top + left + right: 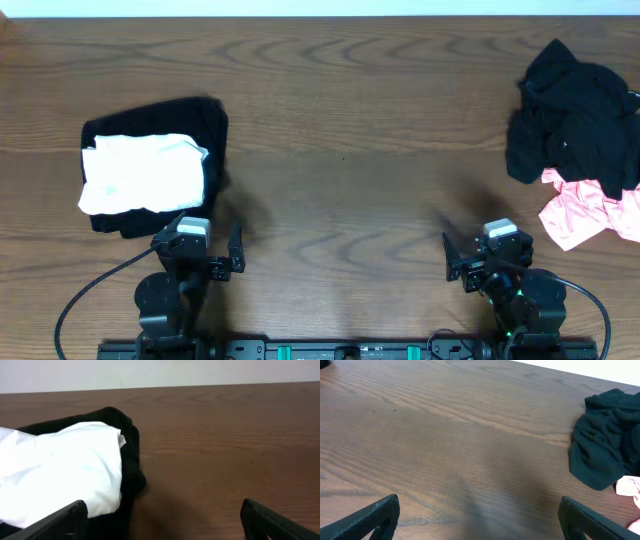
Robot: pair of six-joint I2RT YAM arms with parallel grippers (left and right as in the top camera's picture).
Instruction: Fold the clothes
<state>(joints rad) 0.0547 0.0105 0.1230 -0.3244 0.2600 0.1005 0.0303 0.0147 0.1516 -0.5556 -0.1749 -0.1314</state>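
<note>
A folded white garment (pixel 143 175) (pixel 65 470) lies on top of a folded black garment (pixel 190 125) (pixel 131 455) at the left of the table. At the far right sits a crumpled heap of black clothes (pixel 575 125) (pixel 602 445), with a pale pink garment (pixel 588 215) (pixel 627 485) against its near side. My left gripper (pixel 202 247) (pixel 162 522) hovers open just in front of the folded stack, nothing between its fingers. My right gripper (pixel 487 252) (pixel 480 520) is open over bare wood, left of the pink garment.
The brown wooden table (pixel 340 150) stretches between the two piles. Both arm bases and a black rail (pixel 340 350) run along the near edge. A pale wall borders the far edge.
</note>
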